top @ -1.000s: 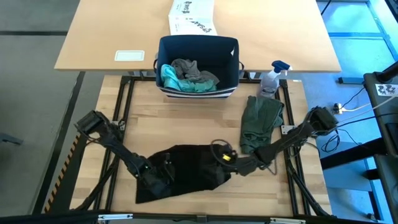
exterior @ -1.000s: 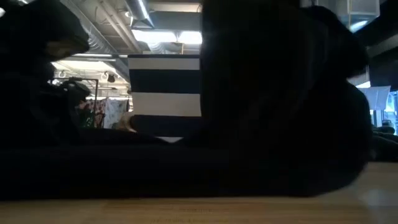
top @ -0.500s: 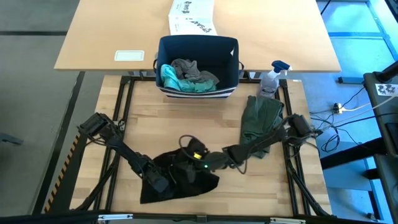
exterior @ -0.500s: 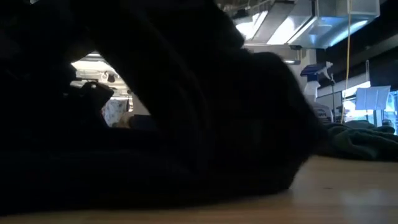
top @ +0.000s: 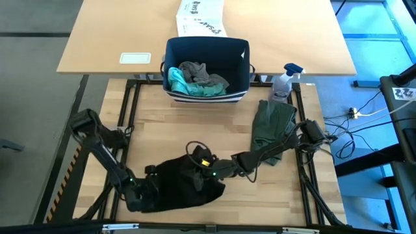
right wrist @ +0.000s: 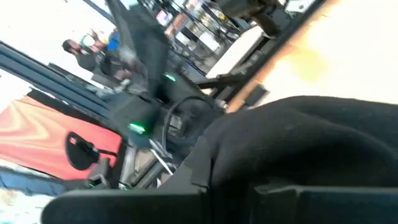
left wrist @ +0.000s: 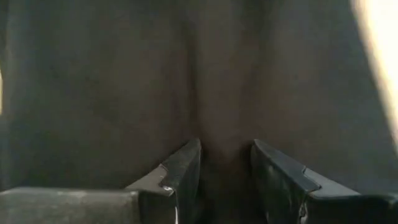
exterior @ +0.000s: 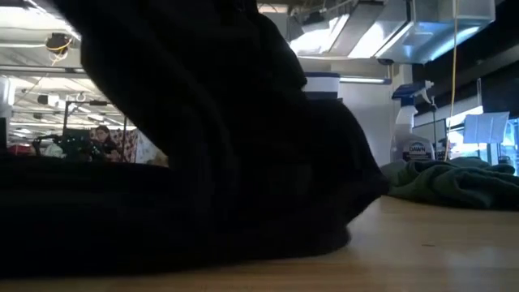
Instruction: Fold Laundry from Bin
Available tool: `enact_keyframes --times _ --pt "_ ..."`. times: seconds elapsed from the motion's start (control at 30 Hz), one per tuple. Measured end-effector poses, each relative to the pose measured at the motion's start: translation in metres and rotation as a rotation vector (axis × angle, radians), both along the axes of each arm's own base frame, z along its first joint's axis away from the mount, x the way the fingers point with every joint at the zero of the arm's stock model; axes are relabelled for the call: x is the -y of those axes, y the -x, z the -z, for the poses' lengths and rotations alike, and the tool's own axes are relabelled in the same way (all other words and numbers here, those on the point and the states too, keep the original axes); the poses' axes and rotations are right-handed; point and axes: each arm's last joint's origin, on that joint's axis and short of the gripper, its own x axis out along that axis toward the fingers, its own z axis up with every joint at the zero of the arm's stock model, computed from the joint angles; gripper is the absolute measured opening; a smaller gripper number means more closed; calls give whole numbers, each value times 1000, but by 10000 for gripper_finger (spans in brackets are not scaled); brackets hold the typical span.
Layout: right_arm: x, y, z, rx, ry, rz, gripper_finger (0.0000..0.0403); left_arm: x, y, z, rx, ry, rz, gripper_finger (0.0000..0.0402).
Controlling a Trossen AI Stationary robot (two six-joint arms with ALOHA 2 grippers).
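Left gripper (top: pixel 148 190) is part open over the large black cloth T-shirt (top: pixel 185 185); right gripper (top: pixel 198 177), closed, grips its opposite edge.

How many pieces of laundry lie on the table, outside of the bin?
2: the black T-shirt bunched at the near edge between both grippers, and the olive-green piece on the right, beside the spray bottle. Others might be hidden under the black one.

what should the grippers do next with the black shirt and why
Probably close the left gripper on the cloth, then draw the two grippers apart to spread the black shirt: it lies bunched near the table's front edge, left gripper at its left end, right gripper on top.
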Motion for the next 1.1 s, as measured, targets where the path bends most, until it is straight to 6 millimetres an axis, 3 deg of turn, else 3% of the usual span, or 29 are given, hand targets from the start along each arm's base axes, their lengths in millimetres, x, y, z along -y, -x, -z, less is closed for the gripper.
enact_keyframes --times 0.1,0.2,0.3,0.47,0.67,0.8,0.9,1.1 --pt "-1 -10 3 31 -12 9 18 2 -1 21 75 40 -54 141" --pt "-4 -30 14 23 -19 -23 19 3 -8 27 123 27 -63 141" --pt "-6 -48 26 6 -17 -32 25 3 -12 25 130 -7 -18 141" --pt "-8 -59 40 -23 -27 -60 37 4 -13 23 124 -24 12 141" --pt "-9 -61 47 -33 -23 -62 97 3 -12 16 114 -16 25 141" --pt "-9 -61 48 -39 -13 -63 154 -1 -7 -7 4 -8 78 141" --pt "-8 -61 48 -40 -11 -60 187 -4 -2 -43 -58 49 72 141" --pt "-1 -64 48 -35 -7 -10 217 -17 6 -98 -8 139 62 141"
